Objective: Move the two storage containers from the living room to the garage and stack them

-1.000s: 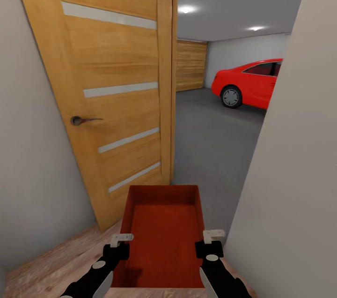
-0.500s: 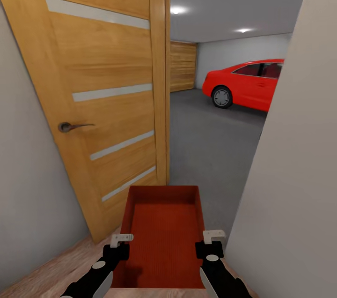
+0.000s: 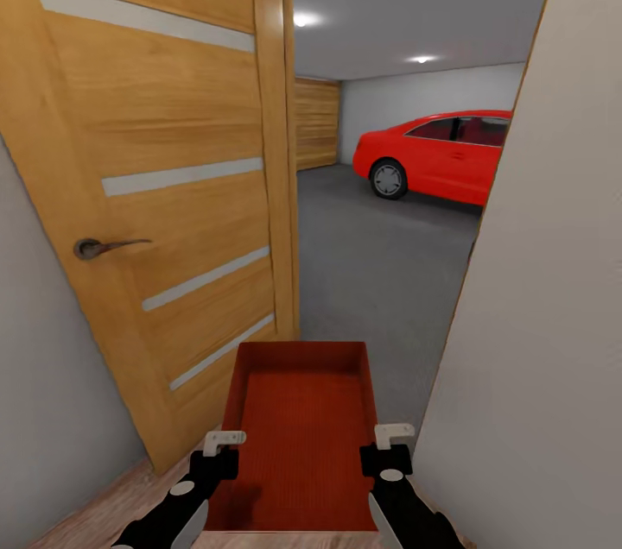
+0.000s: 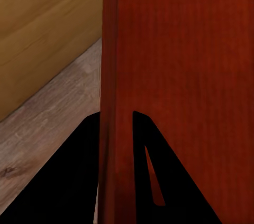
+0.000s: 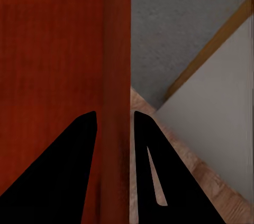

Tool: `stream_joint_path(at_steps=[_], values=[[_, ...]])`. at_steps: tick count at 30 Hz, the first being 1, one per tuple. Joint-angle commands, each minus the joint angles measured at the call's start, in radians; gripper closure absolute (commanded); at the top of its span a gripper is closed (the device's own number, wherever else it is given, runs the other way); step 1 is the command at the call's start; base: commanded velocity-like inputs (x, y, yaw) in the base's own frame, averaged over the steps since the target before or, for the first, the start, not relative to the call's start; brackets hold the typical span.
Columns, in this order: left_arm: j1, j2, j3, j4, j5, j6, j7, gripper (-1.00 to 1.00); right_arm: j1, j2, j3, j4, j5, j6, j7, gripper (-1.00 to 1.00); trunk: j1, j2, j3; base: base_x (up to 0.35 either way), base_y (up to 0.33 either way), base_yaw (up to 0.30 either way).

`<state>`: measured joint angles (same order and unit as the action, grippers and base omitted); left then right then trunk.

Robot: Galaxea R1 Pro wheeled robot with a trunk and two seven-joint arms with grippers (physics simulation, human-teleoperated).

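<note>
The storage container point(image 3: 301, 432) looks like matt orange-red plastic with a finely ribbed bottom. The door point(image 3: 164, 186) is smooth varnished wood with pale strips and a metal handle point(image 3: 99, 248). Garage floor point(image 3: 371, 264) is rough grey concrete, and the car point(image 3: 441, 154) is glossy.

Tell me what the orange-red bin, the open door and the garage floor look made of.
Storage container: looks like moulded plastic, matte orange-red, with a finely ribbed bottom and thin, smooth walls.
Door: seems wood or wood veneer with a satin finish; horizontal grain shows, with pale inlaid strips and a dark metal-looking handle.
Garage floor: apparently concrete, rough, mottled dark grey and without sheen.
</note>
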<state>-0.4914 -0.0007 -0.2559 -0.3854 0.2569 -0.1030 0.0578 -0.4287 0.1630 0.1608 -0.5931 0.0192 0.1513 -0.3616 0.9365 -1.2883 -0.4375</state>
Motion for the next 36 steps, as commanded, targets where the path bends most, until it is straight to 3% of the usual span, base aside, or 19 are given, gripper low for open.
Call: stream_joint_path(at_steps=[1, 17, 36], values=[[-0.002, 0.002, 0.000, 0.003, 0.011, 0.004, 0.016, 1.00, -0.001, -0.016, 0.014, -0.004, 0.044, 0.009, -0.015, 1.00, 0.000, -0.001, -0.001, 0.196, 0.173, -0.258], [-0.002, 0.002, 0.000, 0.003, 0.011, 0.004, 0.016, 1.00, -0.001, -0.016, 0.014, -0.004, 0.043, 0.009, -0.015, 1.00, 0.000, -0.001, 0.003, 0.115, 0.111, -0.146], [-0.002, 0.002, 0.000, 0.003, 0.010, 0.004, 0.016, 1.00, -0.001, -0.016, 0.014, -0.004, 0.042, 0.010, -0.014, 1.00, 0.000, -0.001, 0.004, 0.062, 0.160, -0.238]])
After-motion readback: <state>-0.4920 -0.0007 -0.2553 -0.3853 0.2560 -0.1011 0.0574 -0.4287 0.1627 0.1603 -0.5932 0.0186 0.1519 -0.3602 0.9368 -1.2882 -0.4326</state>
